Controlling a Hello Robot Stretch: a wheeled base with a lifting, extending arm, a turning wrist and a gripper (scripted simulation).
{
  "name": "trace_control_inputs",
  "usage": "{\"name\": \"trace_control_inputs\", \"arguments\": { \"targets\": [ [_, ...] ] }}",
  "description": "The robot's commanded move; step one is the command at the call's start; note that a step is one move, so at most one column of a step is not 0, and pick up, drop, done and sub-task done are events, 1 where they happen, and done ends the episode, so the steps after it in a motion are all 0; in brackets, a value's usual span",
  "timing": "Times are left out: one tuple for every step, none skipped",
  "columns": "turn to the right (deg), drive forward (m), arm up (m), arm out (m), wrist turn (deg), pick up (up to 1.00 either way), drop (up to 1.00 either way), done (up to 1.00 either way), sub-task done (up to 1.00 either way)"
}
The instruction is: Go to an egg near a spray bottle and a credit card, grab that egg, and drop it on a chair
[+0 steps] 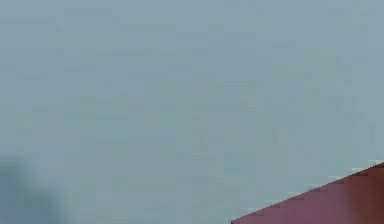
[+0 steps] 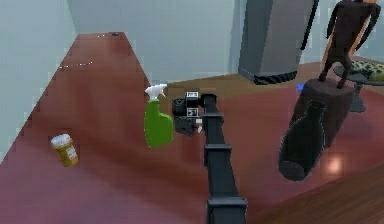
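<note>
Forward view: pale wall [image 1: 150,90], with a corner of red-brown surface [image 1: 340,200] at lower right. The arm side view gives that surface at length, with things standing on it. Nearest, the arm [image 2: 222,165] rises from the bottom edge as a dark bar. Left of it and near the wall, well apart, a small amber jar [image 2: 64,150] with a pale cap. Next out, at the arm's end, two white marker squares and the gripper [image 2: 186,122]. Just left of it stands the spray bottle [image 2: 157,125]: green body, white trigger head, upright, long axis vertical, nozzle toward the view's left (touching the gripper or just beside it, cannot tell). With the bottle standing at the gripper's far end, cannot tell whether the gripper holds anything. To the right of the arm, a dark vase [image 2: 303,145], tall and narrow-necked. Behind it, a dark pedestal [image 2: 330,100] carrying a dark statue [image 2: 348,40]. Farthest, a grey cabinet [image 2: 272,40] against the back wall.
</note>
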Motion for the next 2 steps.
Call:
{"name": "trace_control_inputs", "arguments": {
  "targets": [
    [0.0,0.00,0.00,0.00,0.0,1.00,0.00,0.00,0.00],
    [0.0,0.00,0.10,0.00,0.0,0.00,0.00,0.00,0.00]
  ]
}}
